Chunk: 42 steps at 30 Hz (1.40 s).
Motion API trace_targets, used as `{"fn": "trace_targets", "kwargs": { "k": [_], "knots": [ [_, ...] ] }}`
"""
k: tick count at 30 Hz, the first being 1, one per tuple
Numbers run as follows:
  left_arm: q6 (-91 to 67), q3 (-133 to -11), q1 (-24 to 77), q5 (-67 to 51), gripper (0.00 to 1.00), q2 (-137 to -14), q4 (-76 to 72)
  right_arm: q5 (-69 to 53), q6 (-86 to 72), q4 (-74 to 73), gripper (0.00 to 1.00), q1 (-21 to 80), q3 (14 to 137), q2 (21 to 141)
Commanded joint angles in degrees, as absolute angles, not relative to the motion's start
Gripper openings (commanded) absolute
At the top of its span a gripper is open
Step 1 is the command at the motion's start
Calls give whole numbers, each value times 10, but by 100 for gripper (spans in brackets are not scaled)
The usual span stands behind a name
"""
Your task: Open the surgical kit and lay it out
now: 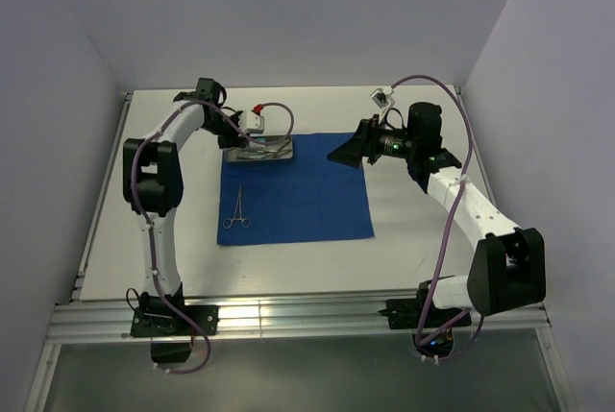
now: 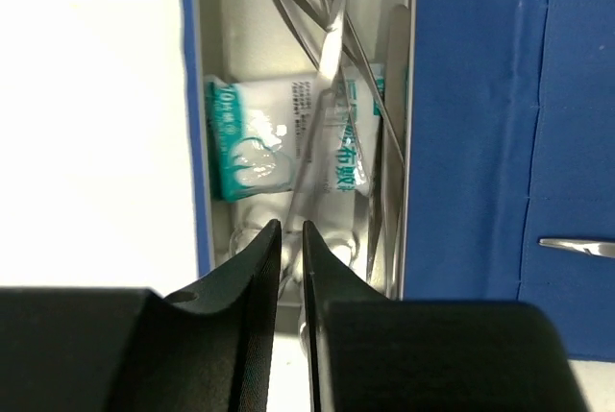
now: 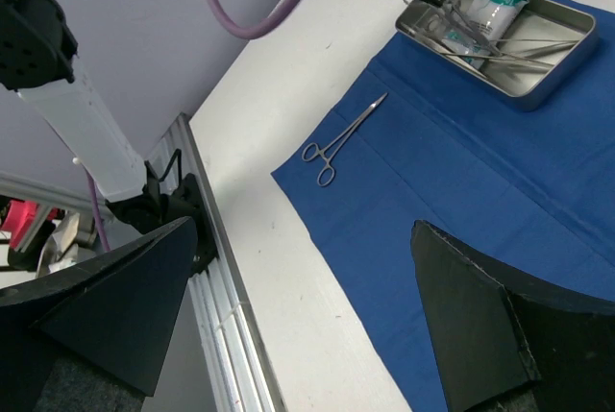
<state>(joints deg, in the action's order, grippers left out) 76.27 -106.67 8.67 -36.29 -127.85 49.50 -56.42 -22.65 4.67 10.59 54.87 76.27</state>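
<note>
Left jaws pinched on slim steel instrument (image 2: 329, 57) in tray (image 2: 226, 18), right jaws wide apart, empty, above blue cloth (image 3: 461, 172)

The blue cloth (image 1: 307, 191) lies flat and open. The steel tray (image 1: 285, 155) sits at its 11 o'clock corner. Inside, thin steel tools (image 2: 332, 37) cross over a white-green packet (image 2: 245, 143). One clamp (image 1: 237, 212) lies alone on the cloth at 8 o'clock.

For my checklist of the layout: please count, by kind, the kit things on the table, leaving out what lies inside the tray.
Blue cloth: 1
Steel tray: 1
Ring-handled clamp on the cloth: 1
Total: 3
</note>
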Motion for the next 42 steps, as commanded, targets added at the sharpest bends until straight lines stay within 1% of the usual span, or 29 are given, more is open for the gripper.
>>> {"fn": "trace_targets", "kwargs": {
  "k": [1,5,7,8,10,11,14,18,21,26,29,39,42],
  "knots": [
    [751,-1053,88,-393,19,-1226,464,-576,-225,59,100,101,573,764],
    [756,-1063,88,-403,19,-1230,482,-580,-225,60,100,101,574,766],
    [756,-1065,88,-402,18,-1236,486,-579,-225,62,100,101,573,766],
    [753,-1065,88,-401,16,-1237,485,-579,-227,62,100,101,574,767],
    [755,-1067,88,-397,17,-1245,487,-579,-227,62,100,101,575,768],
    [756,-1068,88,-397,22,-1246,489,-581,-226,62,100,101,575,768],
    [765,-1072,90,-397,30,-1252,504,-579,-222,55,100,101,576,768],
    [760,-1066,93,-391,35,-1257,498,-579,-222,55,100,101,576,769],
    [744,-1062,93,-388,34,-1261,470,-579,-227,61,100,101,573,769],
    [740,-1086,96,-379,27,-1291,471,-581,-224,60,100,101,572,770],
    [744,-1100,96,-381,27,-1302,484,-582,-219,53,100,101,575,771],
    [751,-1087,98,-374,24,-1311,484,-581,-218,52,100,101,574,773],
    [756,-1093,98,-372,25,-1319,495,-580,-214,48,100,100,575,773]
  ]
}}
